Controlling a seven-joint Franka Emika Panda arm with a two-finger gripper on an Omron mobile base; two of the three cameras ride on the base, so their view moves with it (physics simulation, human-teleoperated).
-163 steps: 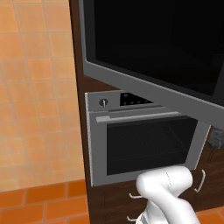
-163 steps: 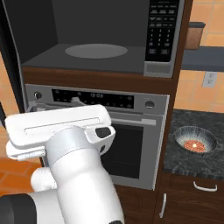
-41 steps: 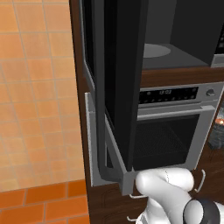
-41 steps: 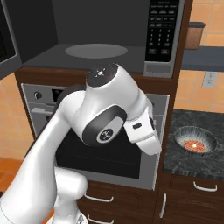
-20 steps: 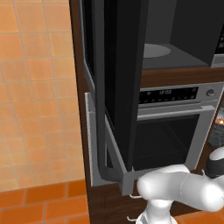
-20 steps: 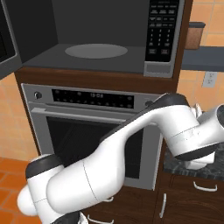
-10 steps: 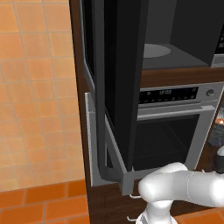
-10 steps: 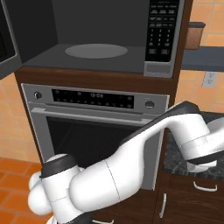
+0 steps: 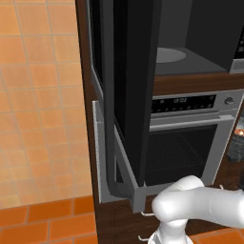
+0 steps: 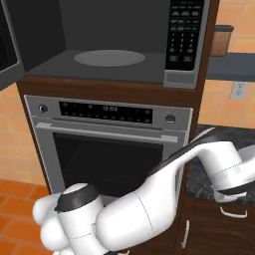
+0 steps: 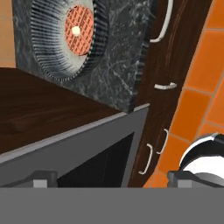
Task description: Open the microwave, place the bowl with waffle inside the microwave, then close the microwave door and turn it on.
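1. The bowl (image 11: 74,37) sits on the dark speckled counter (image 11: 118,57) with the waffle (image 11: 79,24) lying inside it. The clear ribbed rim fans out around that orange disc.
2. Measured from the bowl, the hand camera looks down past the wood cabinet side and the silver oven (image 10: 107,134) edge. The bowl is well ahead of the jaws, nothing touching it.
3. The jaws stand wide. Two dark finger tips (image 11: 41,178) show far apart at the bottom of the hand view, with nothing between them.
4. Away from the bowl's counter and up, the microwave (image 10: 114,45) is open. Its grey cavity and the pale turntable plate (image 10: 109,58) are bare.
5. The microwave door (image 9: 128,86) is swung fully out, seen nearly edge-on in the left base view, hanging down in front of the oven's left side.
6. The arm (image 10: 199,164) stretches from the base across the oven front toward the bowl's counter.
7. My read: door-opening is done and the reach for the bowl is the step in hand.
8. Next call: bring the open jaws down over the near rim and pinch one wall of that thin ribbed glass. Then lift level so the waffle stays put, and carry it up into the cavity without clipping the frame.
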